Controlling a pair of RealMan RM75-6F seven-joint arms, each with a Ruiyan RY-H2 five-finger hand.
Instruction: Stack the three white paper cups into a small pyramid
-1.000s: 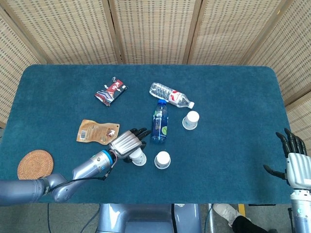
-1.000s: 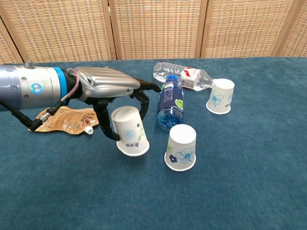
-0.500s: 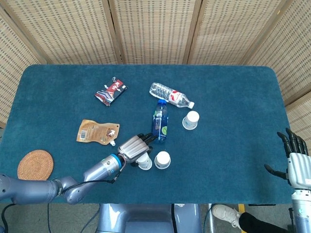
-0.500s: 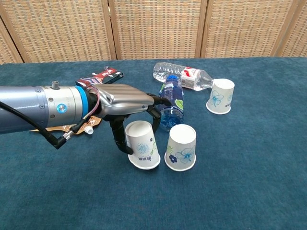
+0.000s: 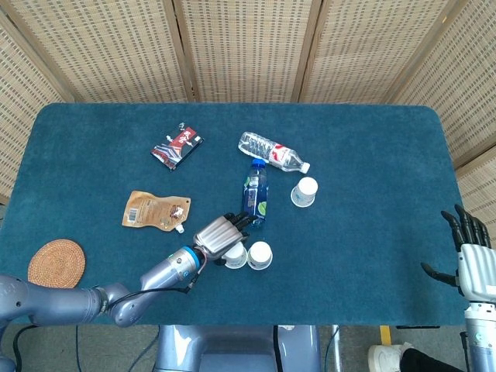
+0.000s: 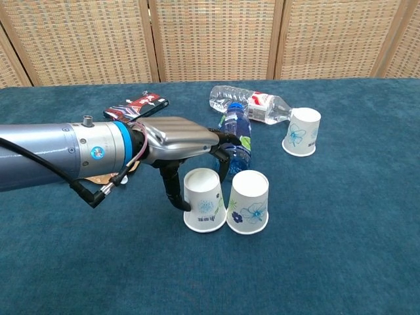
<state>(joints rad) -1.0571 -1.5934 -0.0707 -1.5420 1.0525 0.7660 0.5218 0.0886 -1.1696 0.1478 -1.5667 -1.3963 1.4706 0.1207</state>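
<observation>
Three white paper cups stand upside down on the blue table. My left hand grips one cup, which rests on the cloth right beside a second cup, their rims nearly touching. The third cup stands apart, further back and to the right, near the clear bottle's cap. My right hand hangs open off the table's right edge with its fingers spread and nothing in it.
A blue bottle lies just behind the two near cups. A clear water bottle lies further back. A tan pouch, a red-black packet and a cork coaster sit on the left side.
My left hand has carried its cup to the right and set it down next to the second cup. The right hand has not moved.
</observation>
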